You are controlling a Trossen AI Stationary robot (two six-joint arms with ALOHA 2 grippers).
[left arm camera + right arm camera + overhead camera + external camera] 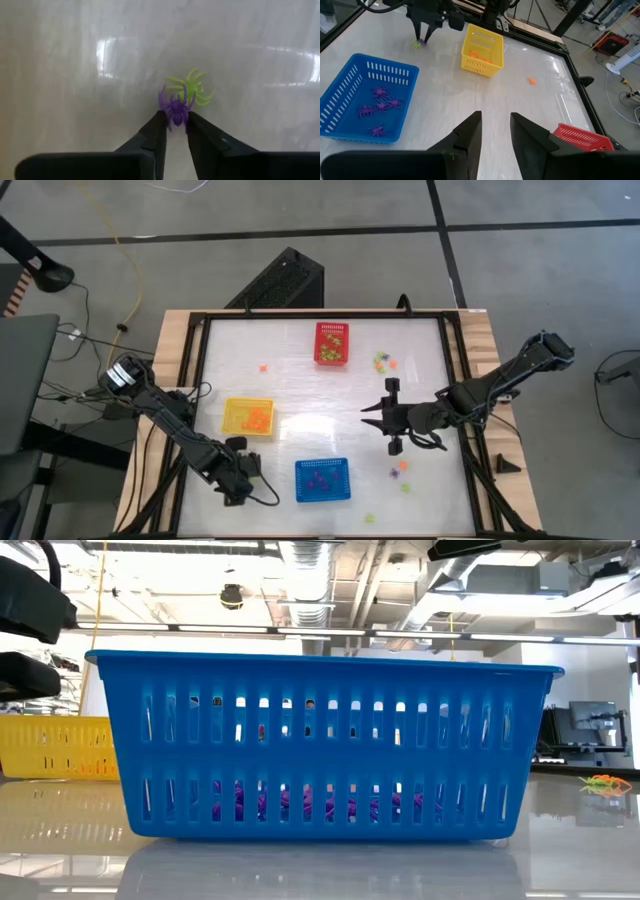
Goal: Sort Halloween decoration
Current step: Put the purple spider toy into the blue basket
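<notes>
No brand, label or writing could be read on any object. The left gripper [174,124] stood low over the white table [300,350], left of the blue basket [323,481], its two dark fingers [155,135] drawn in narrowly on either side of a purple spider [175,107]; the tips touched the trinket's body, though whether it was lifted clear of the surface could not be told. A light green spider [192,89] lay just beside the purple one, touching or overlapping it. The right gripper [495,125] hovered above the table's middle right, its fingers [467,132] partly open with only bare table between them. Several purple spiders [380,107] lay inside the blue basket, orange trinkets [258,418] in the yellow basket [247,417], and pale green pieces [336,332] in the red basket [332,344]. Loose decorations remained on the table: one orange piece [262,366] left of the red basket, a small cluster [383,362] to its right, and scattered pieces [400,470] near the right gripper.
</notes>
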